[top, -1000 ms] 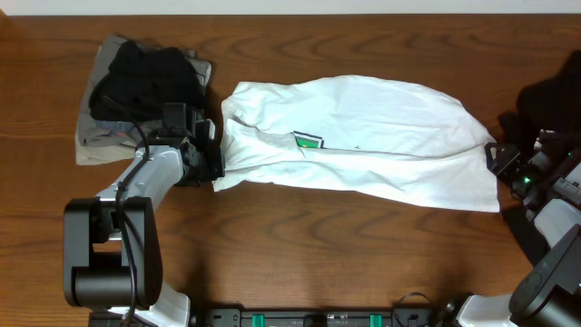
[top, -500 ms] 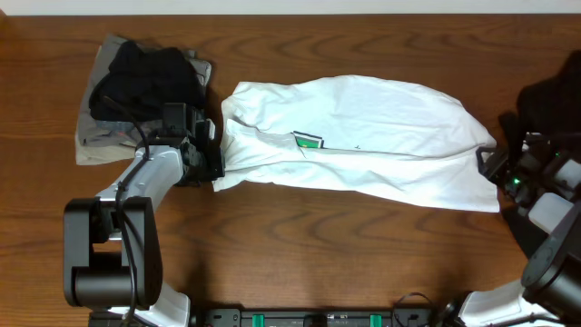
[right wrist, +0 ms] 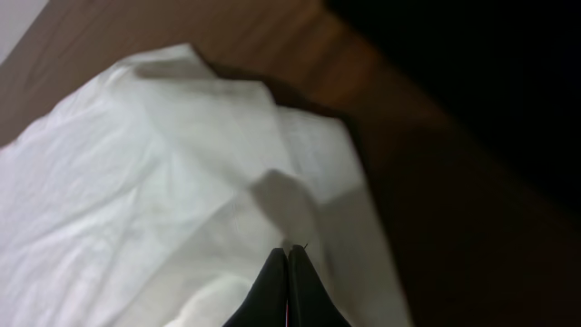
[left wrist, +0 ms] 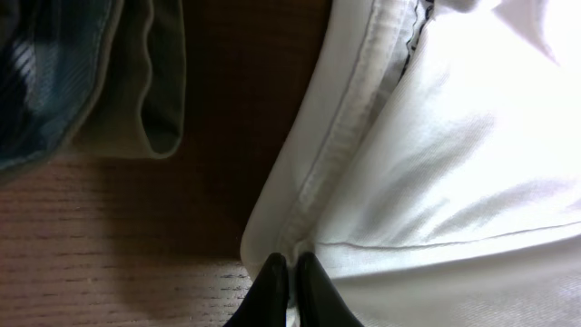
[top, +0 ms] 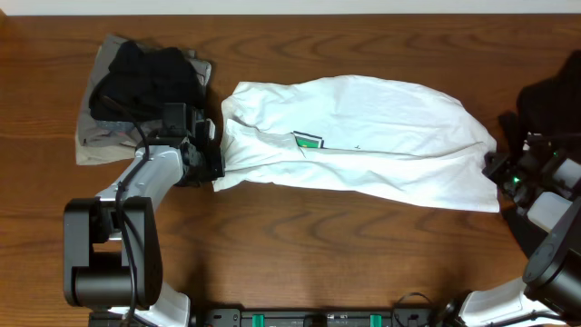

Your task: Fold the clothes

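The clothes' white T-shirt (top: 363,136) lies stretched left to right across the table, its green print (top: 309,140) facing up. My left gripper (top: 211,165) is at the shirt's left end, shut on the hem (left wrist: 313,195); the black fingertips (left wrist: 272,277) pinch a little white cloth between them. At the shirt's right end my right gripper (top: 496,169) has its jaws pressed together, empty, at a raised fold of the white T-shirt (right wrist: 182,163), with the fingertips (right wrist: 275,268) touching that cloth.
A black garment (top: 145,77) sits on a grey-khaki garment (top: 100,141) at the far left, just beyond the left gripper; its grey-khaki edge (left wrist: 150,82) shows in the left wrist view. Another dark cloth (top: 554,95) lies at the right edge.
The right gripper, open a moment ago at the shirt's right edge, has shut empty at the cloth there. The left arm and the shirt have not moved.
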